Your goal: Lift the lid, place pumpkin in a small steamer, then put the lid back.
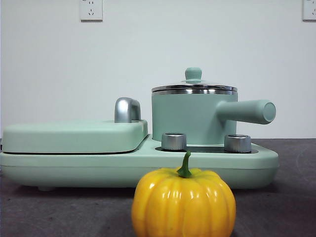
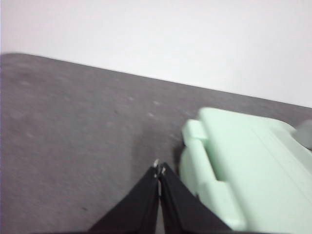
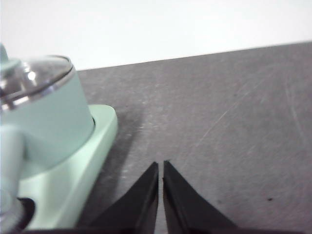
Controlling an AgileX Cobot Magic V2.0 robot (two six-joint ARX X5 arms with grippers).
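Glass lid (image 1: 194,87) sits on small steamer (image 1: 192,118); pumpkin (image 1: 183,203) outside

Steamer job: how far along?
Nothing done yet. The lid sits on the small steamer; the pumpkin stands on the table in front. Nothing in hand: left tool and right tool are shut, empty, beside the cooker. All three steps remain.

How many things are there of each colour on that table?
Mint green: 4, the pot, its lid's knob, the flat cover, the base.
Yellow: 1, the pumpkin.
Chrome dials: 2.
Black: 2, the left gripper and right gripper, both shut.
Total: 9.
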